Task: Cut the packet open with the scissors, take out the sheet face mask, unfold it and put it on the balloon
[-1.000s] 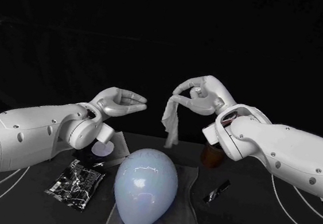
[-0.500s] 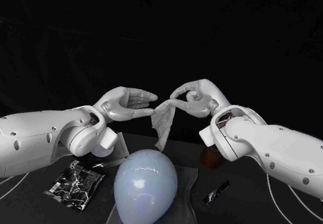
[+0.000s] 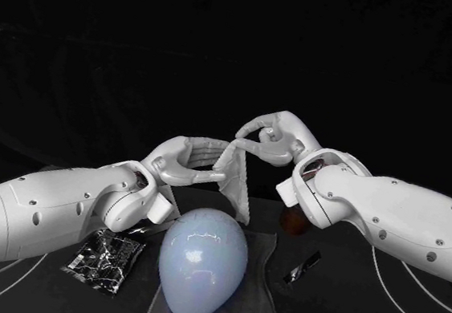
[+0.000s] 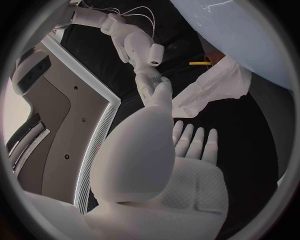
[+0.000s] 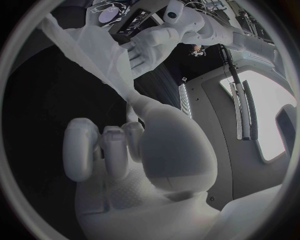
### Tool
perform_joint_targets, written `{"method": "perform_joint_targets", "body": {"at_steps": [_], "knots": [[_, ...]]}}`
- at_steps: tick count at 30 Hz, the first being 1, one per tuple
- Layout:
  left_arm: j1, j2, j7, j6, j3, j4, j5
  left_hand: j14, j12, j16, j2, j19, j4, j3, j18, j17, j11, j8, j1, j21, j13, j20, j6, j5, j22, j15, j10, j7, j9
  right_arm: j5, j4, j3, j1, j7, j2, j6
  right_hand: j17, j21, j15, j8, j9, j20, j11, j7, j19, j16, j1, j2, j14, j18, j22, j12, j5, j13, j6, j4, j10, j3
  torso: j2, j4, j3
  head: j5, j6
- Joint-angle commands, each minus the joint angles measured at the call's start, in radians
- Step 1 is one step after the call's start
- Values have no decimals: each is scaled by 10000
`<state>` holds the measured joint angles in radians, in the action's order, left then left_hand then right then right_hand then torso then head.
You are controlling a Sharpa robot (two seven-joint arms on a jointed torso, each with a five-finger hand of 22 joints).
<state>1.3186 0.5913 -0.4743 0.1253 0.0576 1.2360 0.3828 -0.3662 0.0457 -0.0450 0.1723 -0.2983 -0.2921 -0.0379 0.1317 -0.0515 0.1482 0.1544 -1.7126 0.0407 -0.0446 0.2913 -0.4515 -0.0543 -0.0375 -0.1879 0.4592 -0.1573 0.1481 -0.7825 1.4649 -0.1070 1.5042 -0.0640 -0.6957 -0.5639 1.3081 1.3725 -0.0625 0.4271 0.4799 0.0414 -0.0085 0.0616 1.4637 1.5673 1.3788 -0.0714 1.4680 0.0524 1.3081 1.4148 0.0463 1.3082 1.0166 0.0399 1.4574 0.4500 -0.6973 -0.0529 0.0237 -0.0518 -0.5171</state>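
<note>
The white sheet mask hangs folded in the air above the pale blue balloon, which lies on a grey cloth. My right hand pinches the mask's top end. My left hand reaches in from the side, fingers stretched out and apart, touching the mask's lower left edge. In the left wrist view the mask lies beyond the straight fingers, with the thumb to their left. The right wrist view has the mask running from my right hand to the left hand. The cut silver packet lies left of the balloon.
A dark slim object, likely the scissors, lies on the table right of the balloon. A brown object stands behind it, under my right forearm. Cables trail off both arms near the table's front corners.
My left hand has moved right and opened out until it touches the mask. The mask's lower part has swung and spread towards the left hand. The right hand has barely shifted.
</note>
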Motion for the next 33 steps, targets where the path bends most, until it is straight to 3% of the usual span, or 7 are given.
{"method": "perform_joint_targets", "body": {"at_steps": [1,7,12,13,17,23,33], "knots": [[-11,-114,-194,-41,-15,-64,106,-348,6,-82,-90,-202,40,-251,185,-70,51,-25,-206,3,-17,-22,-15,49,-22,32,131,-332,-1,53,60,10,0,-17,-19,-160,2627,-33,-80,67,9,-46,-12,27,383,35,43,58,1028,-129,2103,40,26,1439,14,-10,245,55,3,-14,-2,3,-19],[-23,-283,-98,132,-16,-88,295,-1489,79,-363,-218,-1326,115,-635,345,-279,286,183,-362,242,-66,14,-517,52,-145,69,786,-541,143,88,180,11,-7,-89,-23,-208,2627,-43,-80,76,12,-45,-10,30,380,35,39,61,1028,-127,2100,37,26,1437,12,-18,244,70,12,-1,6,67,-30],[-25,-327,-75,288,-16,-109,350,-3641,281,-934,-598,-3045,726,-1464,441,-649,391,722,-955,665,-168,16,-1777,49,-291,143,2477,-642,493,126,337,12,-16,-165,-32,-240,2627,-42,-80,80,13,-45,-9,32,380,35,37,62,1028,-127,2100,35,26,1436,10,-22,244,77,12,-4,14,72,-36],[-25,-334,-75,327,-16,-121,357,-4256,359,-1104,-692,-4098,957,-1803,499,-747,365,924,-1120,925,-200,-2,-2273,50,-390,211,3136,-603,619,142,381,12,-18,-187,-44,-253,2627,-42,-80,80,13,-45,-9,32,380,35,37,62,1028,-127,2100,35,26,1436,10,-22,244,77,10,0,10,67,-37],[-26,-350,-95,451,-16,-180,192,-5068,323,-1223,-668,-5334,1361,-3220,531,-764,368,1099,-982,1220,-185,-127,-2943,69,-396,272,4318,-551,667,218,521,14,-21,-246,-103,-295,2627,-31,-80,83,14,-45,-8,34,384,35,36,65,1028,-129,2103,36,26,1437,9,-25,245,83,8,5,3,64,-37],[-25,-395,-130,626,-16,-308,-266,-5846,158,-1146,-291,-5937,1751,-5746,508,-711,448,1170,-77,1450,-168,-310,-3690,89,-397,296,5343,-601,669,361,658,17,-23,-326,-167,-342,2627,-23,-80,88,16,-45,-7,36,387,35,35,68,1028,-130,2105,32,26,1435,6,-31,243,95,3,-8,5,80,-47],[-25,-398,-174,515,-16,-348,-591,-6201,198,-1079,-450,-6052,2249,-6356,515,-730,324,1268,717,1570,-183,-371,-4063,62,-416,400,5767,-612,762,491,735,21,-25,-386,-198,-361,2627,-32,-80,92,17,-45,-6,39,384,35,34,70,1028,-129,2103,27,26,1431,4,-38,241,104,9,-7,0,80,-42]]}}
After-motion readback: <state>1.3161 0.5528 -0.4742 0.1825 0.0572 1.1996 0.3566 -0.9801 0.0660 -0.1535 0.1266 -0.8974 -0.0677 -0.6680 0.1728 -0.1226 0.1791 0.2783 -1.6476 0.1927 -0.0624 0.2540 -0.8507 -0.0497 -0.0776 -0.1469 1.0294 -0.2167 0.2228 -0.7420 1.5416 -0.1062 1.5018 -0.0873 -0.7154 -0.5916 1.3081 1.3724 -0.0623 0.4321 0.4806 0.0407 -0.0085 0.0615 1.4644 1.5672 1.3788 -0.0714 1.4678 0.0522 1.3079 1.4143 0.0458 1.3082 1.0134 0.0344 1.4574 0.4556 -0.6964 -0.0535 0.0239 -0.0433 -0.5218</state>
